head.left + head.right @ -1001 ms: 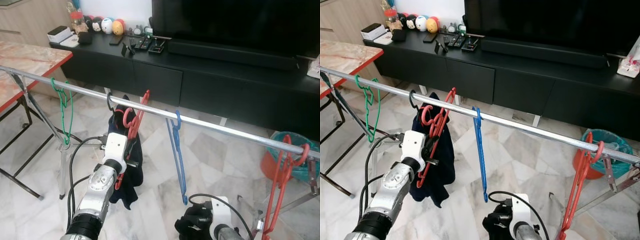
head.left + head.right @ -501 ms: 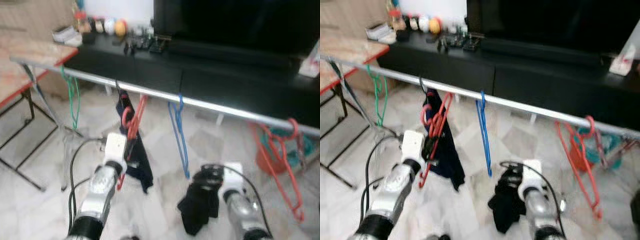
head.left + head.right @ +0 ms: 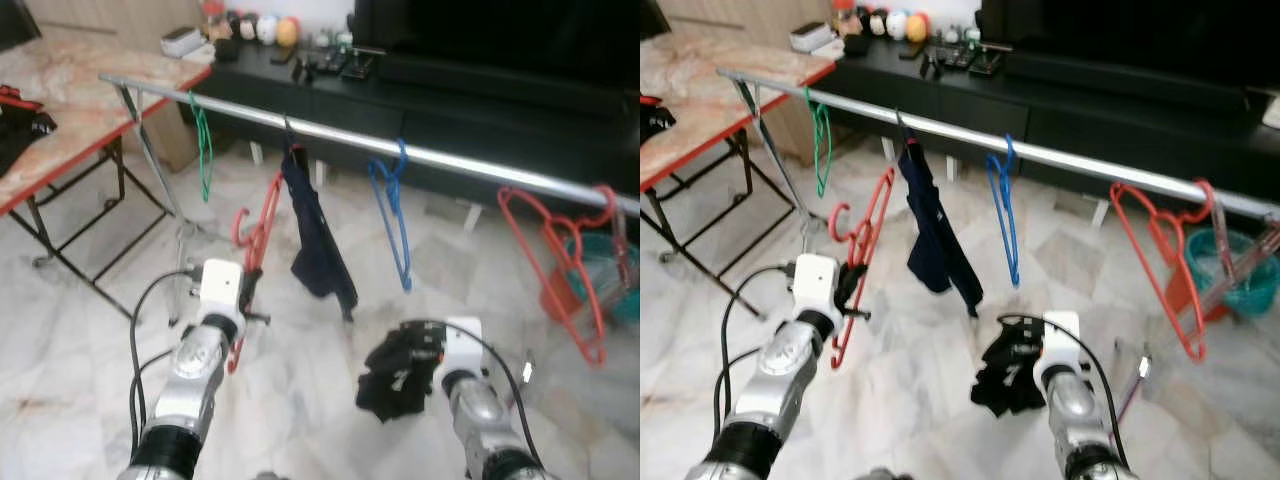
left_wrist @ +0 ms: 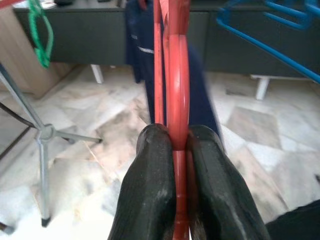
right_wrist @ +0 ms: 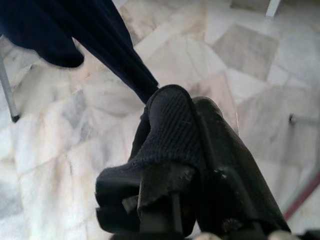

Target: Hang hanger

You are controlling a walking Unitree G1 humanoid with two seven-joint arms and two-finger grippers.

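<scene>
Now, left gripper (image 4: 175,150): clamped on a red hanger (image 3: 258,235), held below the rail (image 3: 330,135), hook off it.
Right gripper (image 3: 1025,350): pinching a black garment (image 3: 395,370) above the floor.
Rail: green hanger (image 3: 203,140), dark garment (image 3: 315,230), blue hanger (image 3: 393,215).

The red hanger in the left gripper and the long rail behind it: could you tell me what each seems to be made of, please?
The red hanger, clamped in the left gripper, looks like moulded plastic: uniform colour, smooth glossy rounded bar. The long silver rail looks like polished metal tubing, judging by its bright reflective sheen.
</scene>
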